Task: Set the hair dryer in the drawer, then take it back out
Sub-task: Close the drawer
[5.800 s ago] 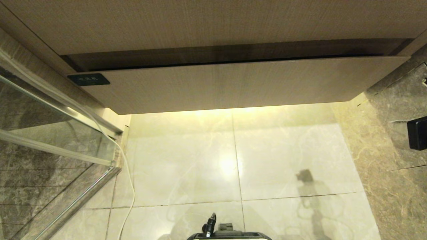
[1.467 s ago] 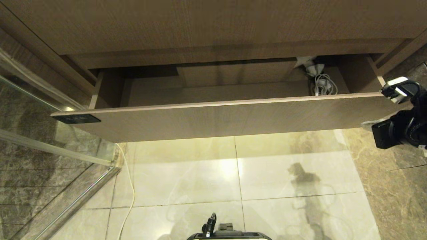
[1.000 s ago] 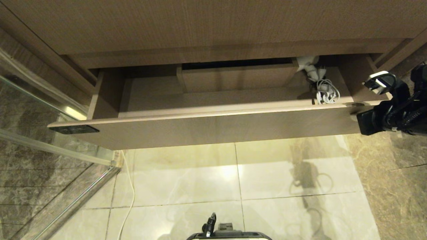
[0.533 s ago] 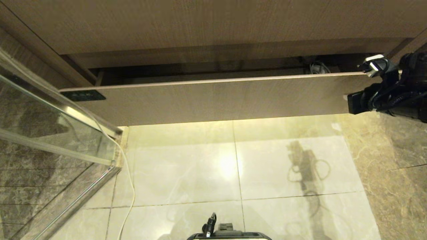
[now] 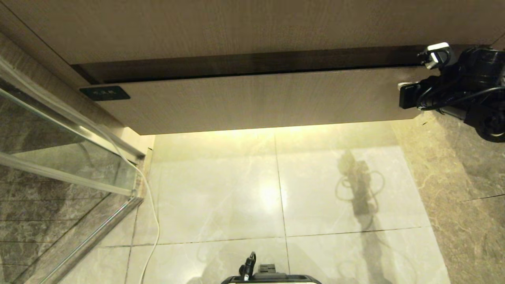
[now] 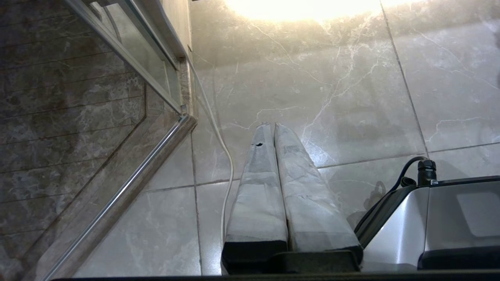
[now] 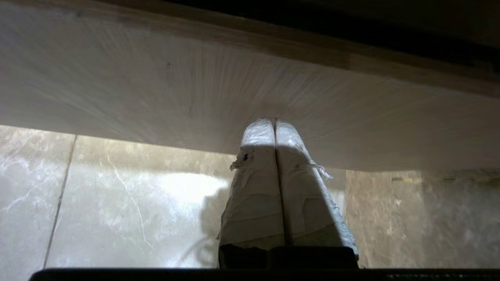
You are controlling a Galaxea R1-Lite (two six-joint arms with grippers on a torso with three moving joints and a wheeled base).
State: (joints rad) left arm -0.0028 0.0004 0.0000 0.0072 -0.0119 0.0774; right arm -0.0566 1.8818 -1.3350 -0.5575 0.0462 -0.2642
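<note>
I see the drawer pushed in, front nearly flush under the wooden panel; I can't spot the hair dryer. My right hand is closed and empty, fingertips against the drawer front's right end. My left hand is closed over the floor.

We see the drawer front in matt, light wood grain, its small label dark and flat at nine o'clock. Below it the floor tiles shine glossy, marble-veined. At eight o'clock, clear glass panel in bright metal rail. The left gripper fingers look wrapped in rough pale tape; the right gripper wrap is frayed.
</note>
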